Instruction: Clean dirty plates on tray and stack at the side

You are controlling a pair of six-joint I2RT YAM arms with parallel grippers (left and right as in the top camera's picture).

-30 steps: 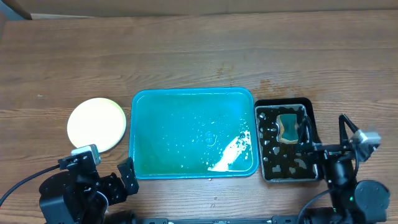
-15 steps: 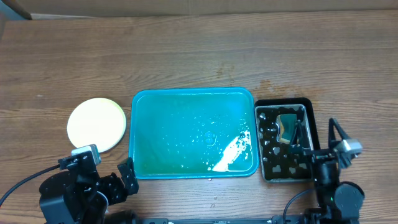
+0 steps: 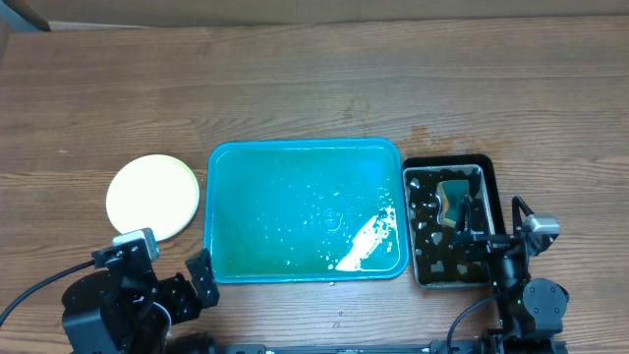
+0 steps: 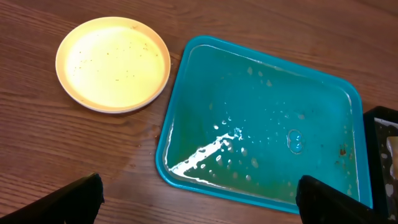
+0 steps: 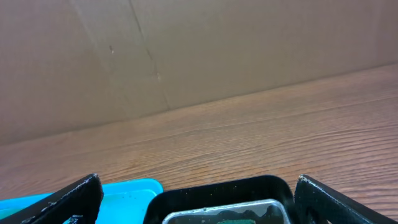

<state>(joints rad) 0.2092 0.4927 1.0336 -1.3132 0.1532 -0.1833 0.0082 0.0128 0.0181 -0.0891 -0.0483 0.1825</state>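
Note:
The teal tray (image 3: 305, 157) lies mid-table, wet with drops and holding no plates; it also shows in the left wrist view (image 4: 261, 81) and its corner shows in the right wrist view (image 5: 124, 190). A pale yellow-green plate (image 3: 152, 195) sits on the table left of the tray, speckled in the left wrist view (image 4: 113, 62). I cannot tell whether other plates lie under it, and no white plate shows. My left gripper (image 3: 167, 273) (image 4: 202, 211) is open and empty near the front edge. My right gripper (image 3: 491, 224) (image 5: 199, 208) is open and empty over the black pan's front.
A black pan of water (image 3: 489, 167) stands right of the tray, with a yellow-green sponge (image 3: 452, 197) in it; its rim shows in the right wrist view (image 5: 217, 186). A cardboard wall (image 5: 186, 56) runs along the back. Bare wood lies behind the tray.
My right arm has come down and moved slightly left, its gripper coming closer to the sponge, which stays in the pan. The left arm has not moved.

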